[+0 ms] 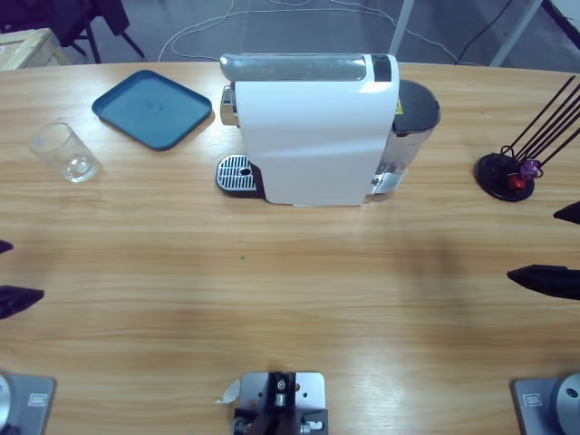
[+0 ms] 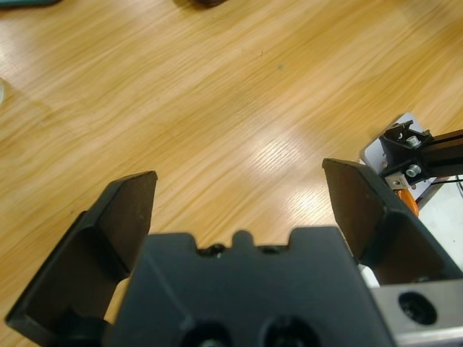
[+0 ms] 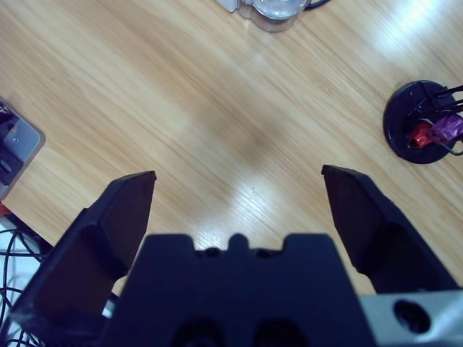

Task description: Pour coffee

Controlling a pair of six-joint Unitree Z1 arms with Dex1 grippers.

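A white coffee machine [image 1: 313,136] stands at the middle back of the table, its round metal drip grate [image 1: 236,172] on its left and its water tank [image 1: 413,122] on its right. An empty clear glass [image 1: 65,152] stands at the far left, well apart from the machine. My left gripper [image 1: 11,272] shows only its jaw tips at the left edge; over bare wood it is open [image 2: 239,188] and holds nothing. My right gripper [image 1: 557,246] is at the right edge, also open [image 3: 239,173] over bare wood. The tank's base [image 3: 277,13] shows at the top of the right wrist view.
A blue tray [image 1: 152,110] lies at the back left between the glass and the machine. A black capsule stand [image 1: 505,174] with thin rods holds a red and a purple capsule at the far right [image 3: 423,123]. Wooden table [image 1: 290,290] spreads in front of the machine.
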